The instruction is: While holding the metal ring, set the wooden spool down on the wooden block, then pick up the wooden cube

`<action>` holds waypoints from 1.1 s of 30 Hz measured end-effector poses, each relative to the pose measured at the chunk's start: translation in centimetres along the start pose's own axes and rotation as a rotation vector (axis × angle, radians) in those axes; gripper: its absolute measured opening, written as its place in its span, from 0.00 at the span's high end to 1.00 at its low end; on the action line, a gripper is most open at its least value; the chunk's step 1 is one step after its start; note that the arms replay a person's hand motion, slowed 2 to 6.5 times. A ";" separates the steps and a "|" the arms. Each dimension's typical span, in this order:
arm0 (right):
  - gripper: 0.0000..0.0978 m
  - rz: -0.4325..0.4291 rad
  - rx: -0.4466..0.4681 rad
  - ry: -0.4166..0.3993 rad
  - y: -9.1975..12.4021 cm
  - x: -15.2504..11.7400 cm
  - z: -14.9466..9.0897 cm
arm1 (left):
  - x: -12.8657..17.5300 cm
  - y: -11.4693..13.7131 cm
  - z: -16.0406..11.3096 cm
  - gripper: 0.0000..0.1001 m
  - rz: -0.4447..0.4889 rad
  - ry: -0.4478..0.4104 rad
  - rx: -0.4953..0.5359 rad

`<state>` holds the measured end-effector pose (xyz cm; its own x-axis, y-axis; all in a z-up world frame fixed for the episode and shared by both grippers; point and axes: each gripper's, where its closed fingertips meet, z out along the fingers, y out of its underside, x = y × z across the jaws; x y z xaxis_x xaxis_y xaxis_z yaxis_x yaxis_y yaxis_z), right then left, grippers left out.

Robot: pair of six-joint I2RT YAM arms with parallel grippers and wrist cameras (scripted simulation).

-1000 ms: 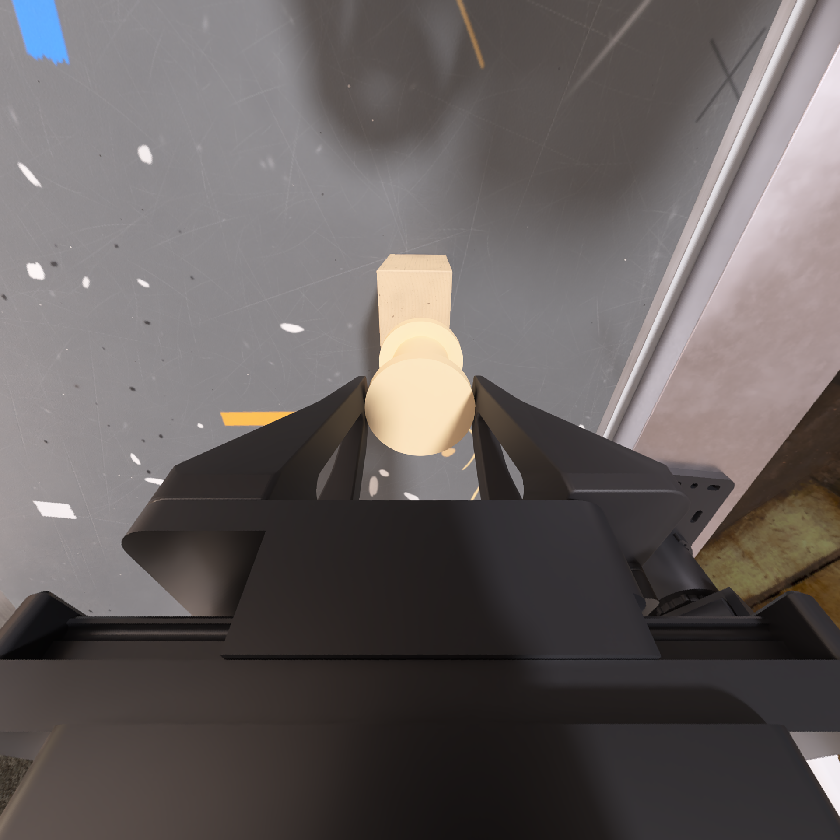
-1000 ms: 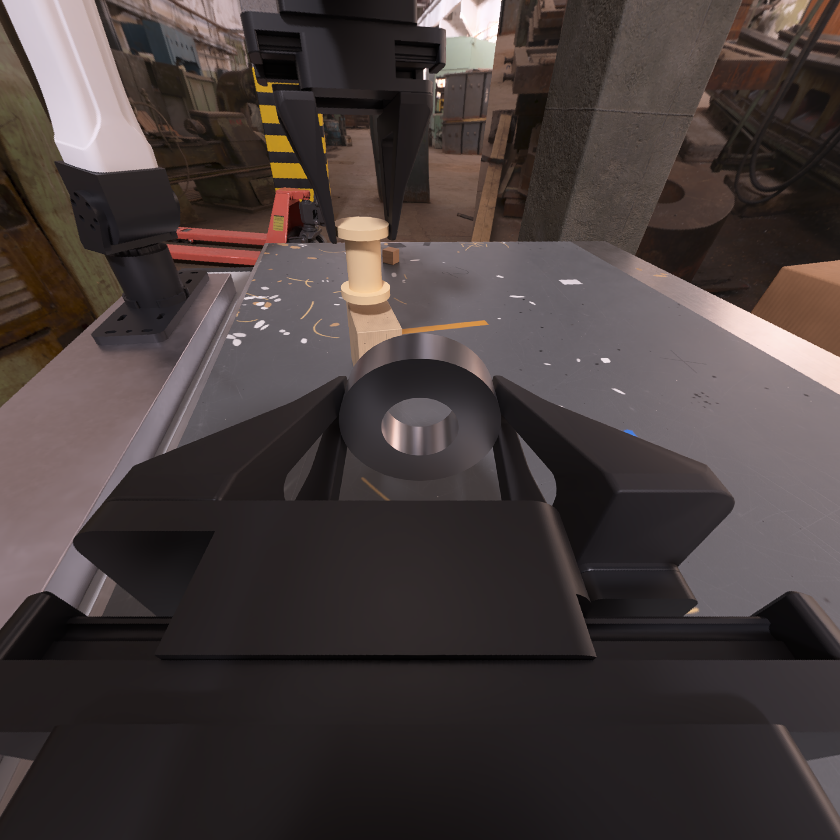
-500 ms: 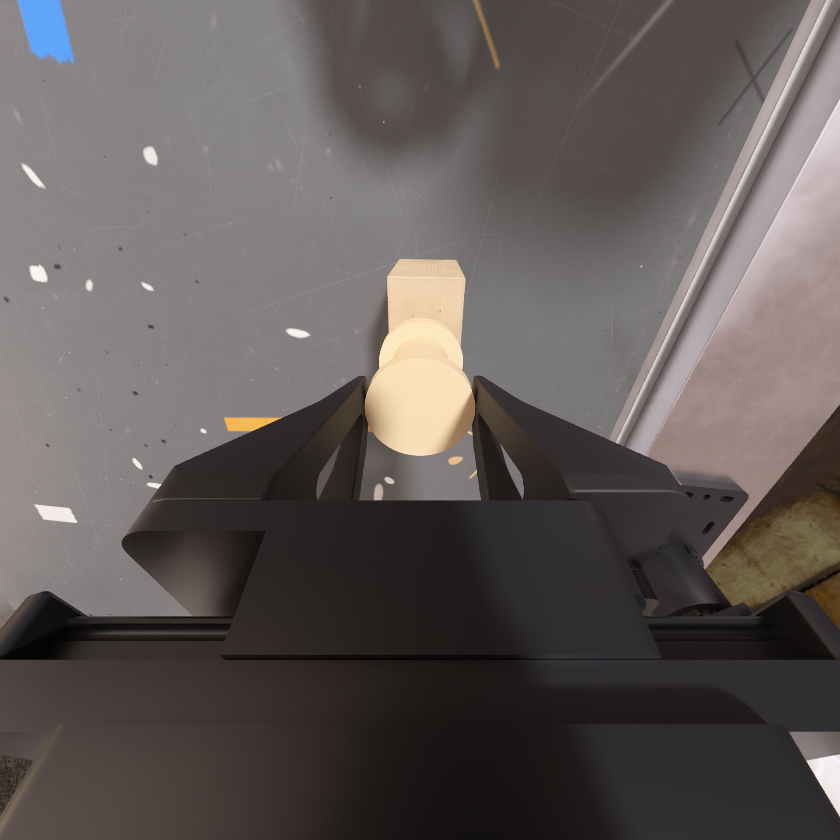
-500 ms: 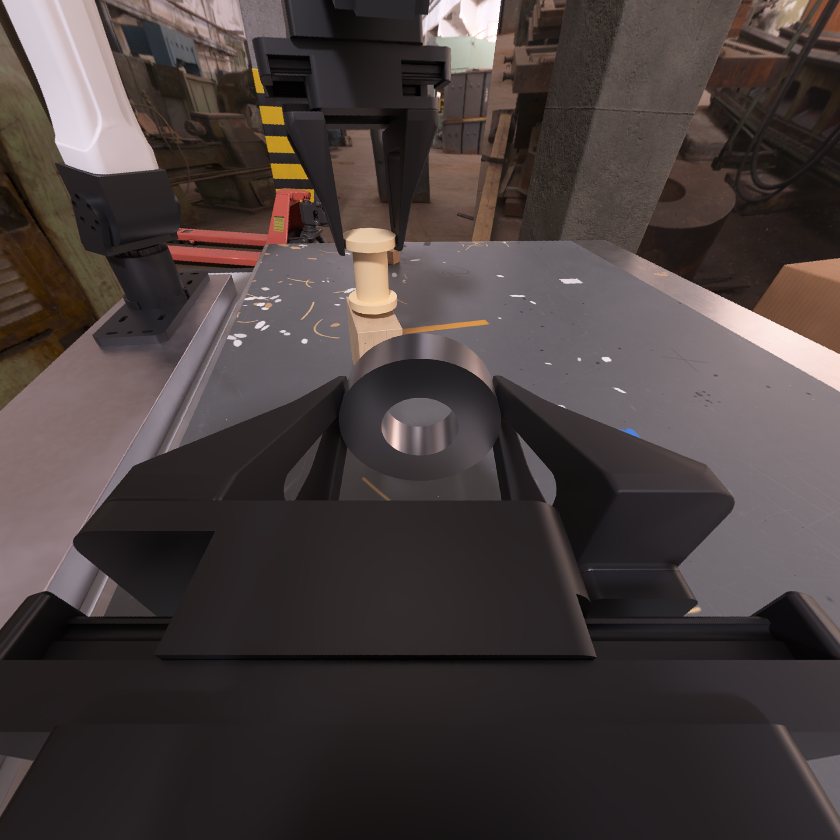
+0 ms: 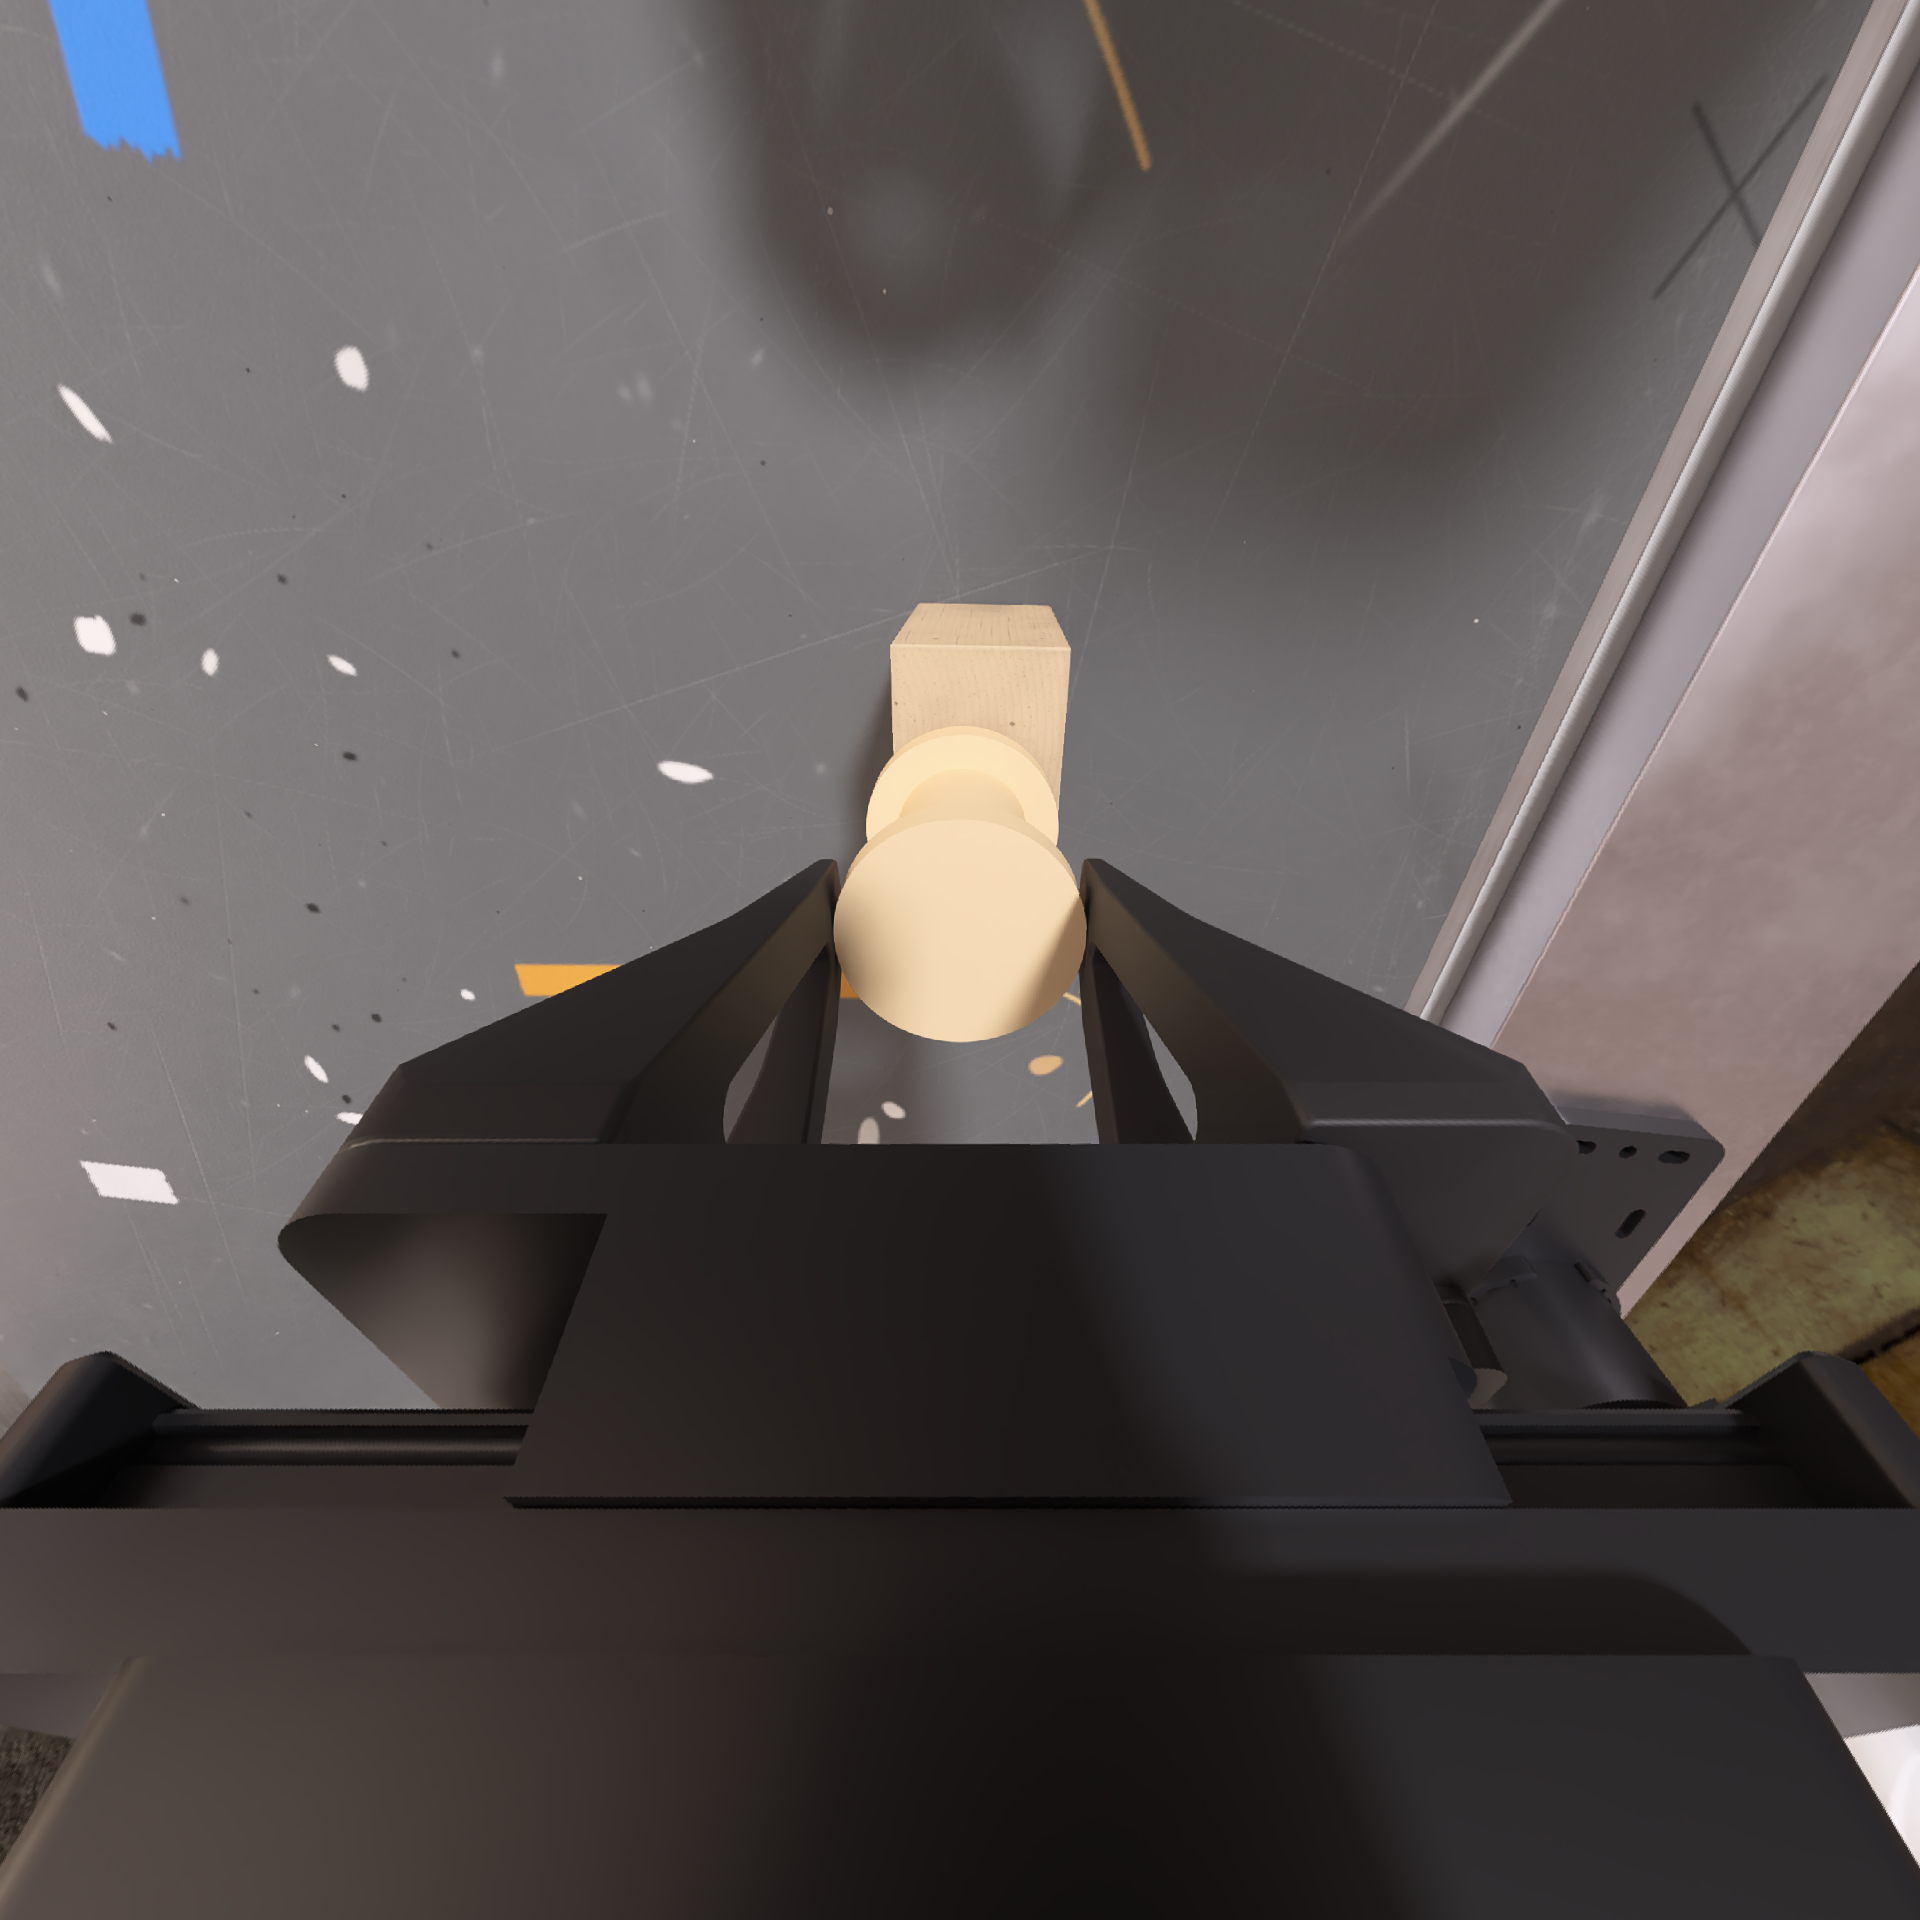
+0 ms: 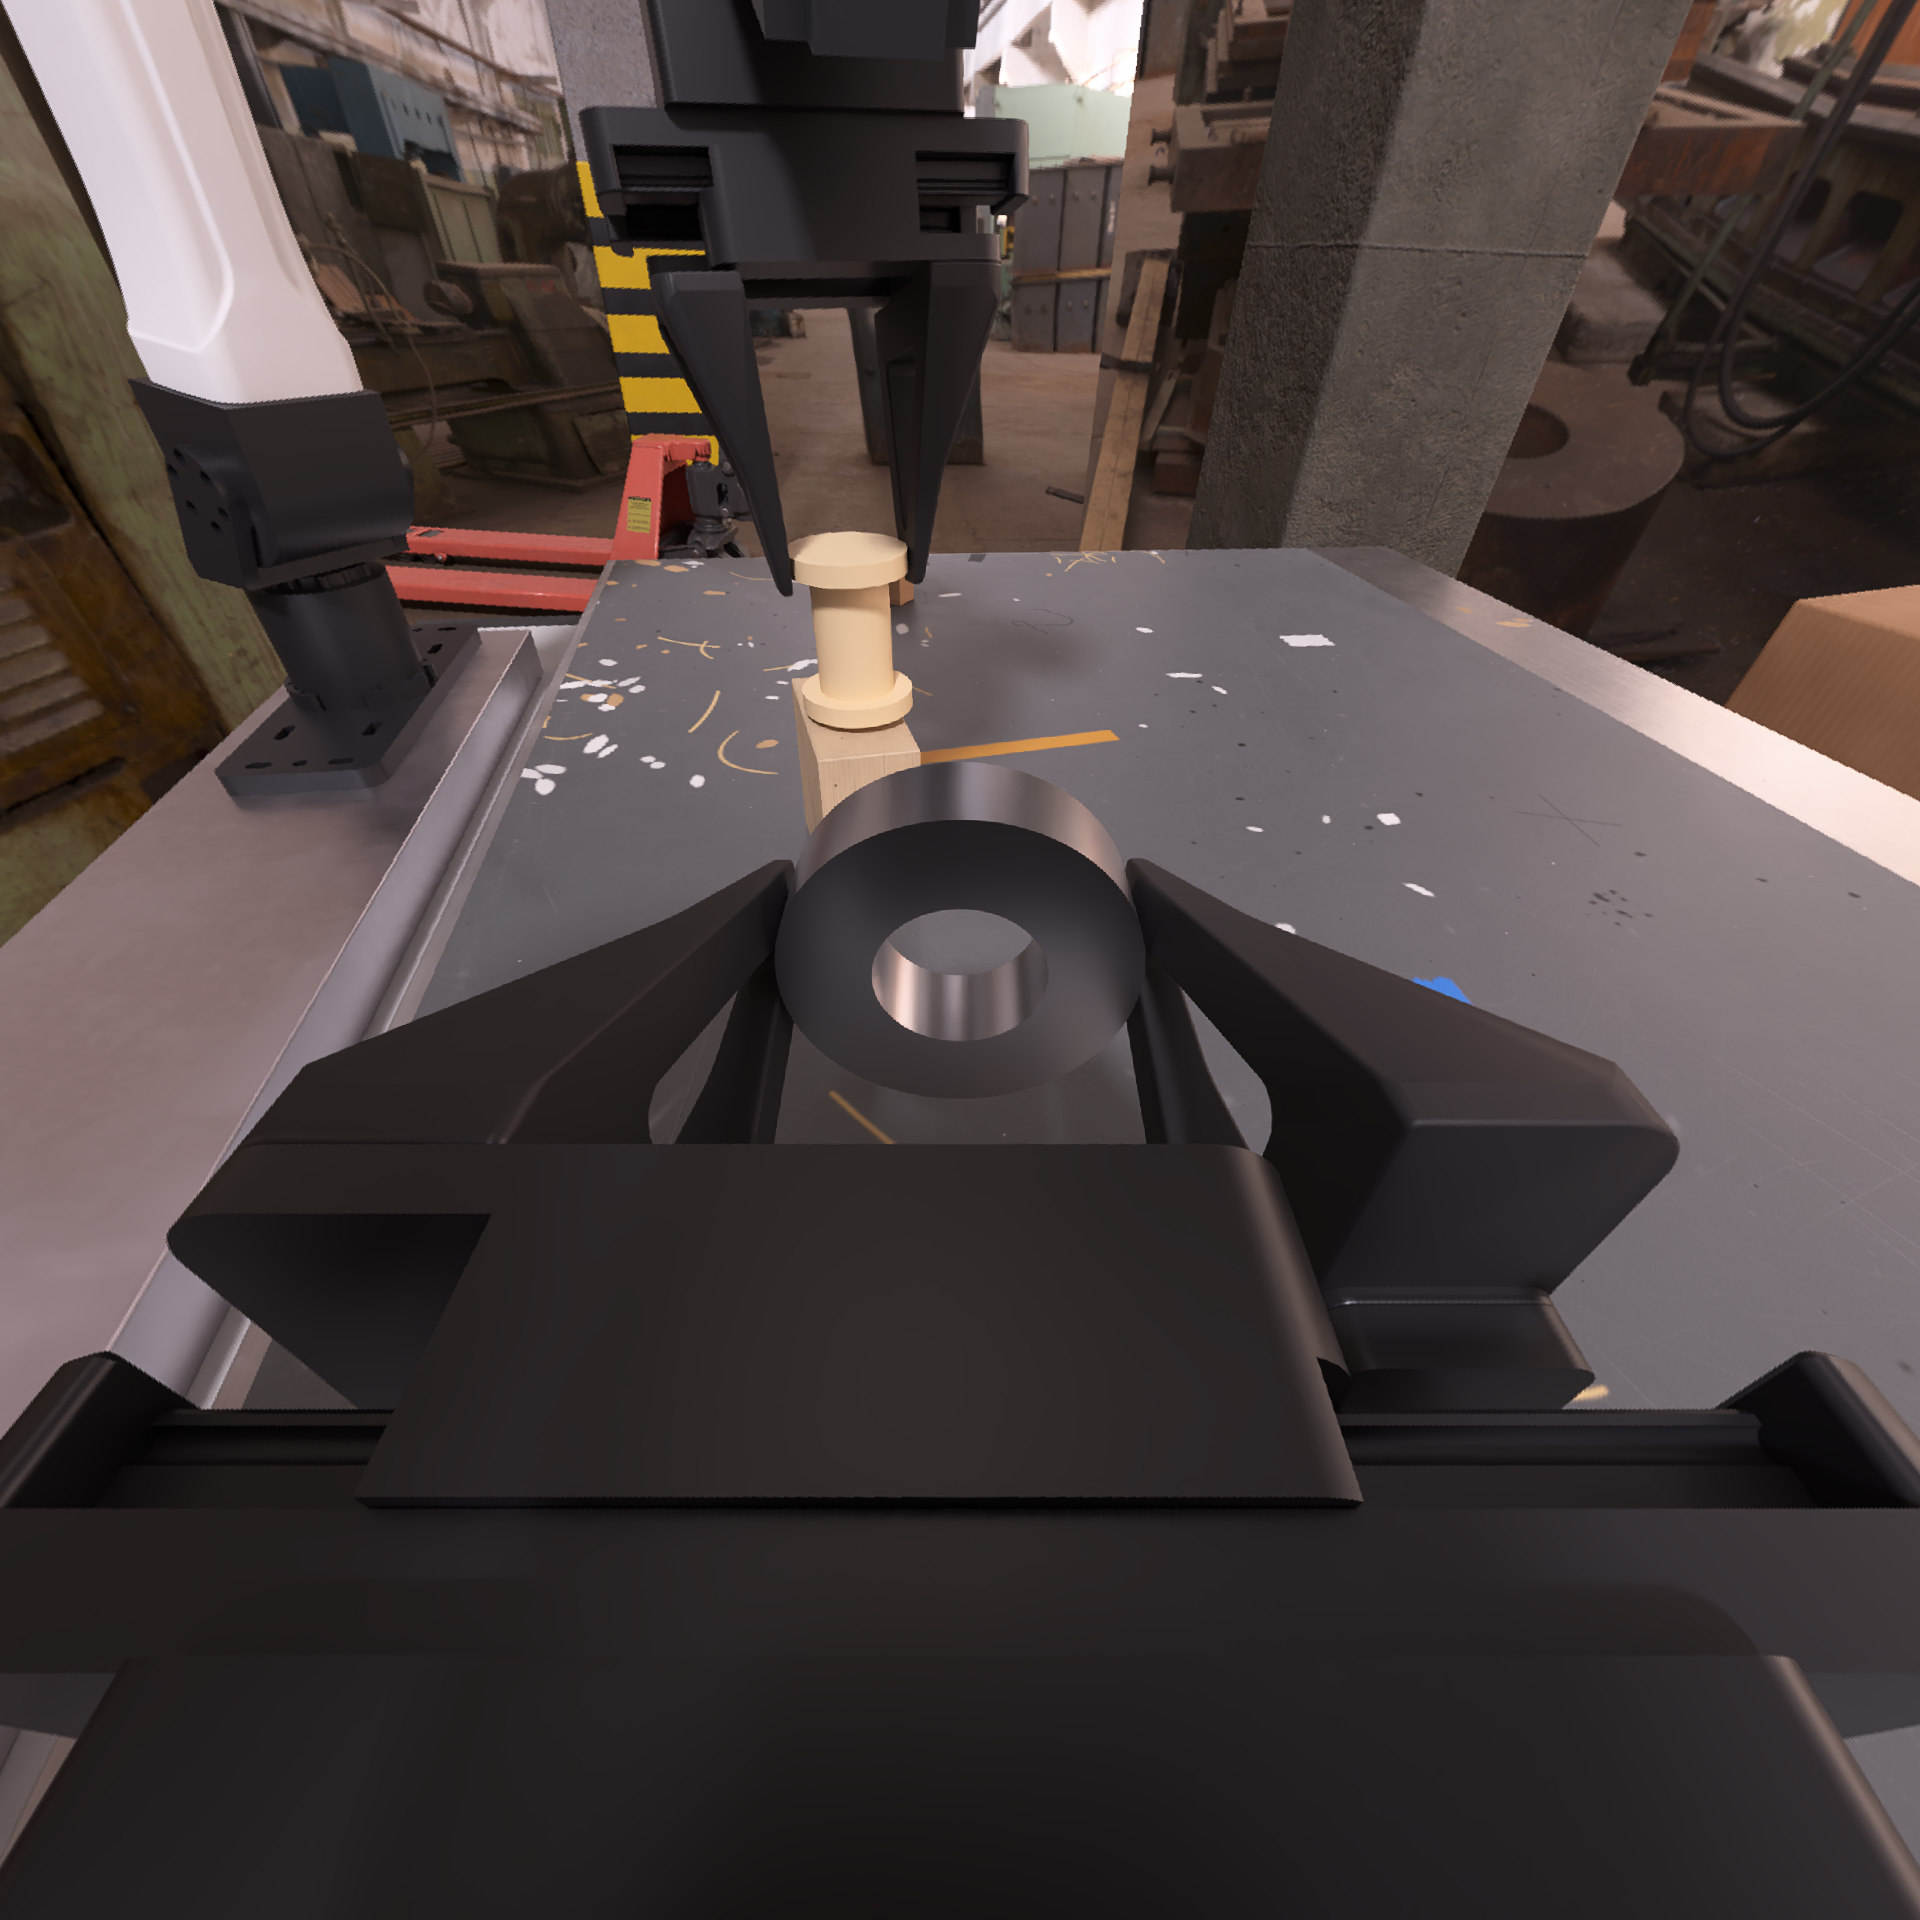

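Standing upright on the wooden block [image 6: 854, 767], the wooden spool [image 6: 852, 630] has its long axis vertical, its top flange pointing straight up toward the left gripper [image 6: 847, 582] and its bottom flange flat on the block's top face. The left gripper hangs directly above, fingers pointing down, their tips level with the top flange and closed against its rim on either side, so it is clamped on the spool. From the left wrist view, looking down along the fingers, the spool [image 5: 958, 925] appears end-on as a round disc between the fingertips of the left gripper [image 5: 958, 935], with the lower flange and the block [image 5: 980, 675] showing past it toward 12 o'clock. The block lies on the grey table [image 5: 416, 520] with its long axis running toward 12 o'clock in that view, close to the table's metal edge strip [image 5: 1662, 582] at 2 o'clock. The right gripper [image 6: 961, 966] is clamped on the metal ring [image 6: 961, 956], its fingers pressing the ring's outer wall from both sides; the ring's hole faces the camera, its axis running along the fingers. Seen from the right wrist, the block and spool stand at 12 o'clock just beyond the ring. A small brown piece, apparently the wooden cube [image 6: 902, 592], peeks out behind the spool's top, mostly hidden.
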<state>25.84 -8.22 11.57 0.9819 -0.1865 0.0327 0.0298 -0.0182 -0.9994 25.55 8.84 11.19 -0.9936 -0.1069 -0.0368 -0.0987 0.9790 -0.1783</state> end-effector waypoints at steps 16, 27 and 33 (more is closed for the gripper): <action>0.47 0.002 0.002 0.000 0.0 0.0 0.0 | 0.1 0.1 0.2 0.62 0.000 0.004 -0.001; 0.47 0.004 0.003 0.000 0.0 0.1 0.0 | 0.0 0.1 0.2 0.47 0.006 0.002 0.000; 0.47 0.003 0.004 0.000 0.0 0.1 0.0 | 0.1 0.1 0.2 0.34 0.005 0.003 0.000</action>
<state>25.93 -8.20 11.61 0.9820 -0.1868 0.0293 0.0272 -0.0137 -0.9995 25.47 8.91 10.99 -0.9942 -0.1017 -0.0344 -0.0940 0.9794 -0.1784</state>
